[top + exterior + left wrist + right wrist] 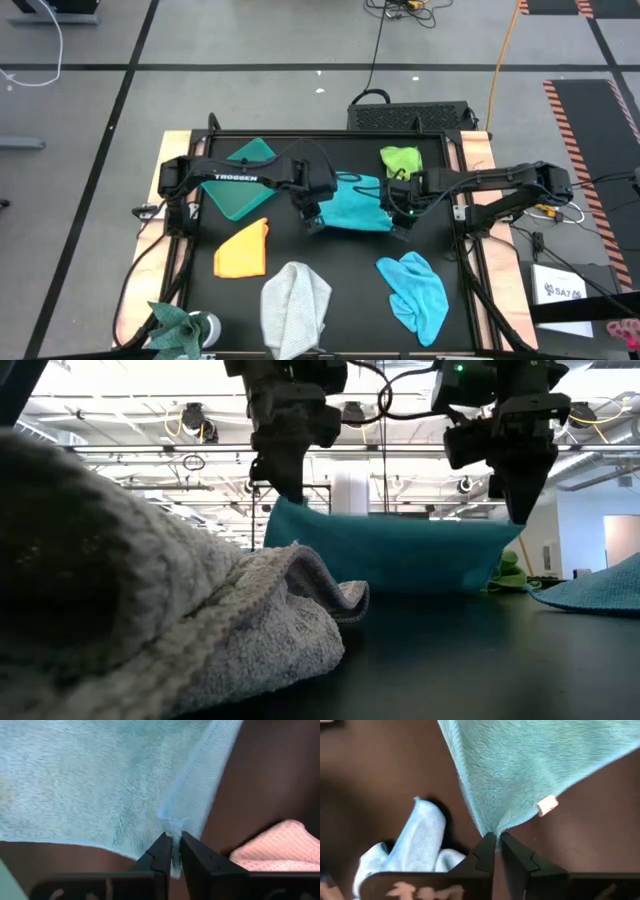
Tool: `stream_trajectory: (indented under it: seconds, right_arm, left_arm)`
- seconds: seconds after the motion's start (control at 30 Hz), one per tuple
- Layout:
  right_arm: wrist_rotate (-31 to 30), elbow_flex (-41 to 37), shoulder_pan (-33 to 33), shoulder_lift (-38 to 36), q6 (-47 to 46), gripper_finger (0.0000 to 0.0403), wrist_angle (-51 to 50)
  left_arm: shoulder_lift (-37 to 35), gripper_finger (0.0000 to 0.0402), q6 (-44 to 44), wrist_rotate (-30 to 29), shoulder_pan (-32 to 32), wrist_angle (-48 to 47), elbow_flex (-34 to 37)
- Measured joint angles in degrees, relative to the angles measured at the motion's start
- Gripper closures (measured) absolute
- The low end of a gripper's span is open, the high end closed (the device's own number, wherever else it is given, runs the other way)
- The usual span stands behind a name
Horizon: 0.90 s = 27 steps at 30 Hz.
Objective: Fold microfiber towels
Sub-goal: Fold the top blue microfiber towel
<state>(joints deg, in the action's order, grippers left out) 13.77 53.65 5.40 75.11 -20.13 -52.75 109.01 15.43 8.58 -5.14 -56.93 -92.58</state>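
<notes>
Both the left gripper (173,851) and the right gripper (496,845) pinch near-closed on corners of the soft teal microfiber towel (355,204) (mid-table), its lower edge on the black table (345,255).

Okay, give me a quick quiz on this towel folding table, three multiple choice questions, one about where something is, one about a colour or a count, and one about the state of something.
1. Where does the orange-yellow towel lie, seen from above?
A. On the green towel
B. Below the teal bin, on the left arm's side
C. Inside the bin

2. What colour is the towel both pincers hold?
A. Teal
B. Grey
C. Lime green

3. How is that towel right now?
A. Flat on the table
B. Rolled up
C. Lifted by two corners, hanging between the arms

Answers:
1 B: the orange-yellow towel lies below the teal bin.
2 A: the left pincer and right pincer pinch the teal towel.
3 C: the low view shows it hanging from both.
</notes>
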Motion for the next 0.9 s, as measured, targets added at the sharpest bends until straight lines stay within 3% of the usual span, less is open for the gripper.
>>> stream_trajectory:
  seconds: [0.3, 0.6, 0.73, 0.9]
  right_arm:
    - [-0.09, 0.00, -2.31, 0.00, 1.99, 0.0314, 0.62]
    - [-3.44, 0.00, -0.54, 0.00, 5.17, 0.0306, 9.97]
    - [-3.51, 0.00, 0.03, 0.00, 4.48, 0.0312, 12.01]
    - [-3.32, 0.00, 0.74, 0.00, 4.39, 0.0338, 12.16]
  left_arm:
    - [-0.02, 0.0296, 4.92, -2.22, 4.63, 0.08, 0.00]
    - [0.17, 0.0282, 14.99, -24.86, 4.20, 3.28, -0.09]
    - [0.72, 0.0282, 16.19, -23.15, 2.77, 4.95, -0.11]
    - [1.87, 0.0292, 14.12, -14.63, 1.78, 4.58, -0.20]
